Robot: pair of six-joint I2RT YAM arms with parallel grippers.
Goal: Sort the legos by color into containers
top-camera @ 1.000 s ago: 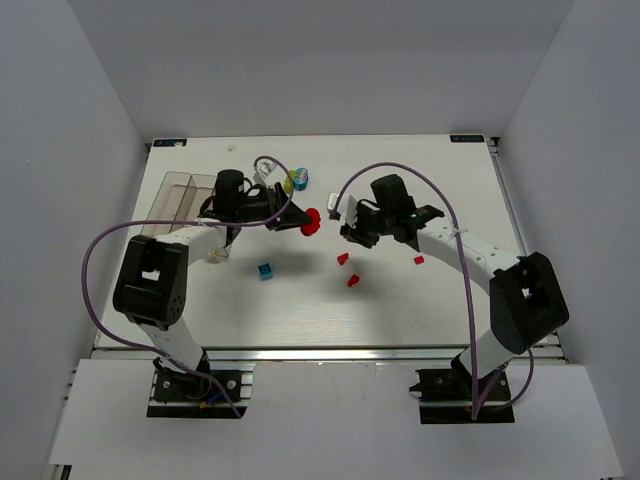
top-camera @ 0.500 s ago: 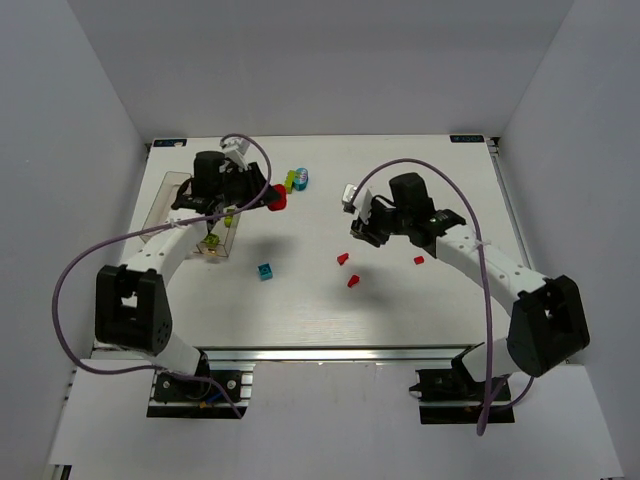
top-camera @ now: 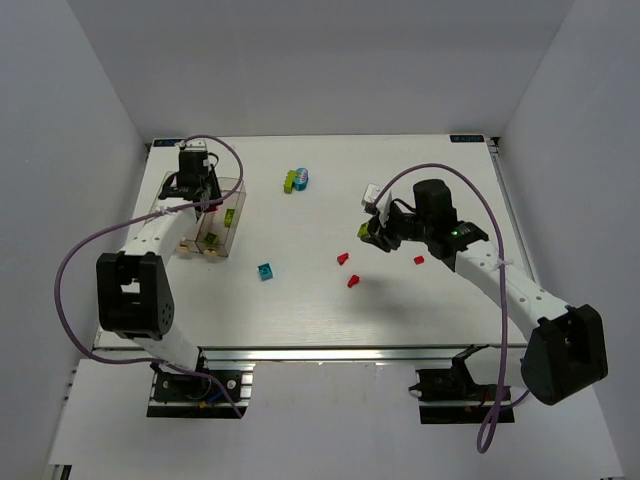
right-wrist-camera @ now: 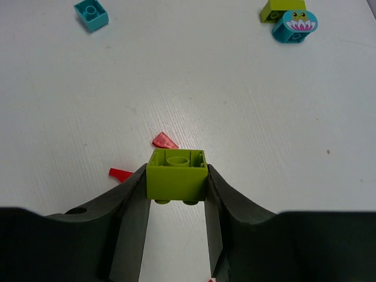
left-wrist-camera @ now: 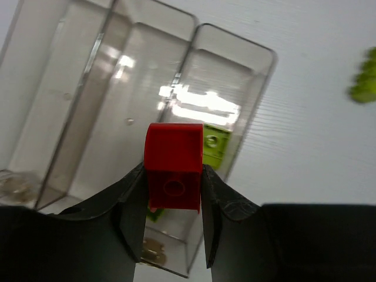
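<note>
Red plastic fills the left tool point(left-wrist-camera: 173, 194): it is clamped on a red brick point(left-wrist-camera: 174, 153) above the clear containers point(left-wrist-camera: 258, 59), near the wall between the middle bin and the end bin, where a lime piece point(left-wrist-camera: 214, 147) lies. The right tool point(right-wrist-camera: 176, 191) grips a lime brick point(right-wrist-camera: 176, 173) above the desk point(right-wrist-camera: 247, 117), over small red bits point(right-wrist-camera: 164, 141).

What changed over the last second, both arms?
The left gripper carried the red brick, clamped in its jaws, from mid-table leftward to above the containers. The right gripper, shut on a lime green brick, drifted slightly right. No visible pick-up or release. The cyan brick, the red bits and the green-and-cyan pair stayed put.
</note>
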